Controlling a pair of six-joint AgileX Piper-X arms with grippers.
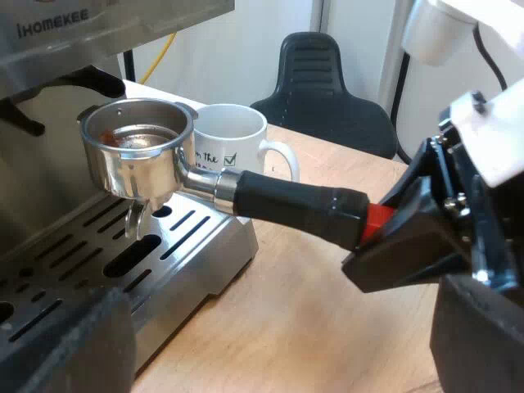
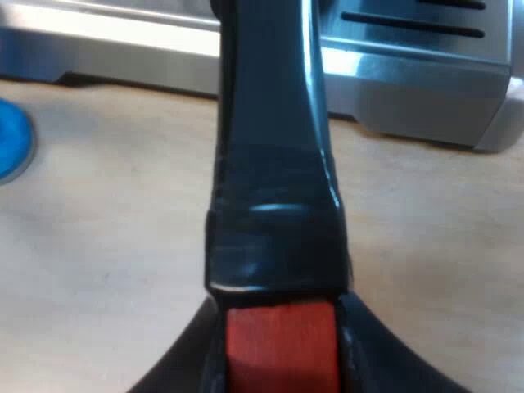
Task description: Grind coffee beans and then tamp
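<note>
The metal holder (image 1: pixel 139 151) hangs level over the espresso machine's drip tray (image 1: pixel 90 262), its basket open upward and just under the machine's front. Its dark handle (image 1: pixel 286 205) runs out to the red end (image 1: pixel 378 221), where my right gripper (image 1: pixel 393 237) grips it. From the right wrist, the handle (image 2: pixel 274 164) and red end (image 2: pixel 282 348) sit tight between my right gripper (image 2: pixel 282 327), which is shut on them. My left gripper (image 1: pixel 270 352) is open, wide apart, low over the table near the tray's corner and holding nothing.
A white mug (image 1: pixel 233 139) with dark print stands on the wooden table (image 1: pixel 311 319) just behind the holder's handle. A blue tamper (image 2: pixel 12 139) rests on the table by the machine's base (image 2: pixel 426 90). A dark chair (image 1: pixel 315 74) stands beyond the table.
</note>
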